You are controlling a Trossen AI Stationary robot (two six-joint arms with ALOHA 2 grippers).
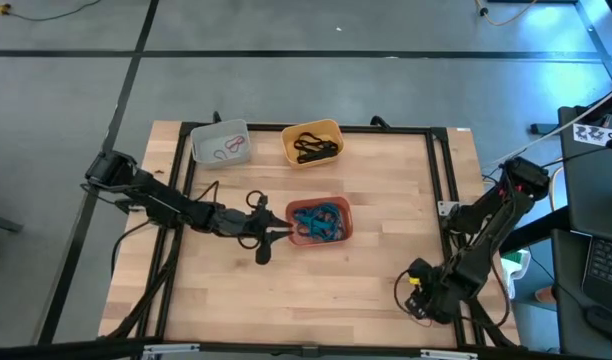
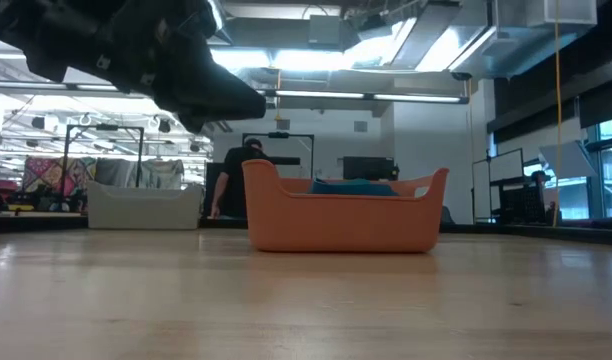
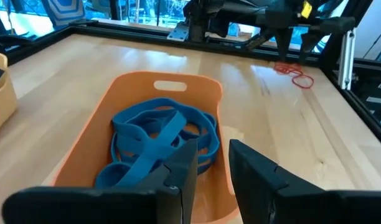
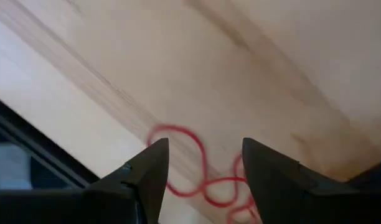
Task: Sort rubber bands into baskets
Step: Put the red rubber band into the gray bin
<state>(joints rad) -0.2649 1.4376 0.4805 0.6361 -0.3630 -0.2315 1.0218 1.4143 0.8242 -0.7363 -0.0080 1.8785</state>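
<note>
Your right tool (image 4: 200,168) hangs over red rubber bands (image 4: 197,171) on the table (image 1: 386,260) near its right edge, fingers apart and empty. Risk: thin loops lie flat, so the fingers may close on bare wood or snag only one. Left tool (image 3: 206,171), fingers part-open and empty, sits at the salmon basket (image 1: 318,222) rim; it could nudge the tub. Only the wrist views show the red bands; the high view shows the grey basket (image 1: 221,143) and yellow basket (image 1: 312,142).

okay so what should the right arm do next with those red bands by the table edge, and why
Probably lower the right gripper and close: its open fingers straddle loose red rubber bands lying on the table, not yet pinched.
</note>
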